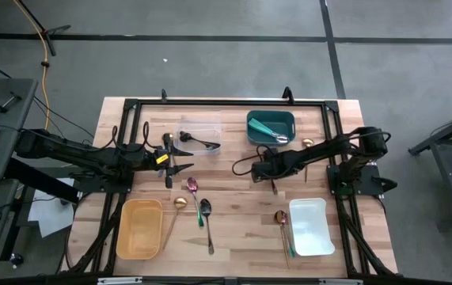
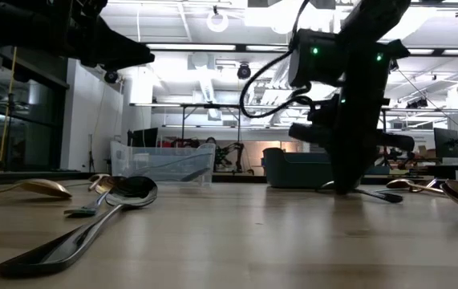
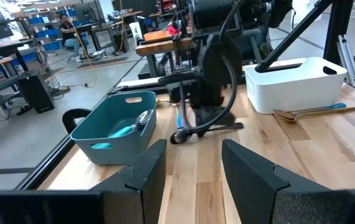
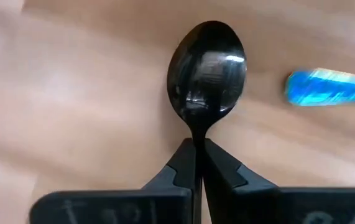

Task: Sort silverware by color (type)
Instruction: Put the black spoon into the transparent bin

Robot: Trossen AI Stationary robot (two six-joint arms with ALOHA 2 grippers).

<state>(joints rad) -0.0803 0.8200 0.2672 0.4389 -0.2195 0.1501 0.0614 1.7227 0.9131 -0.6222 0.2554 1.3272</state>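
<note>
Left gripper [image 1: 180,157]: hovering over the left half of the table, fingers parted, nothing between them.

Orange container [image 1: 140,228]: front left, apparently empty.

Clear container [image 1: 200,134]: back centre-left, one dark utensil inside.

Loose silverware, centre front: gold spoon [image 1: 179,203], pink-purple spoon with a teal handle, black spoon alongside. All lie on the wood, well apart from either gripper.

Teal container [image 1: 271,127]: back centre, teal-handled pieces inside.

Right gripper [image 4: 195,163]: down at the table in front of the teal container, jaws pinched shut on the thin neck of a black spoon [image 4: 206,67]. The bowl points straight out ahead of the fingertips; the spoon's long axis runs in line with the gripper. The right arm has this piece; its likely destination, the clear container, lies to the left, nearer the left arm.

Teal handle tip [image 4: 331,86]: just beside the black spoon's bowl, not touching.

White container [image 1: 311,226]: front right, a gold spoon and teal-handled piece [image 1: 282,224] beside it.

Writing, brands, labels: none legible.
</note>
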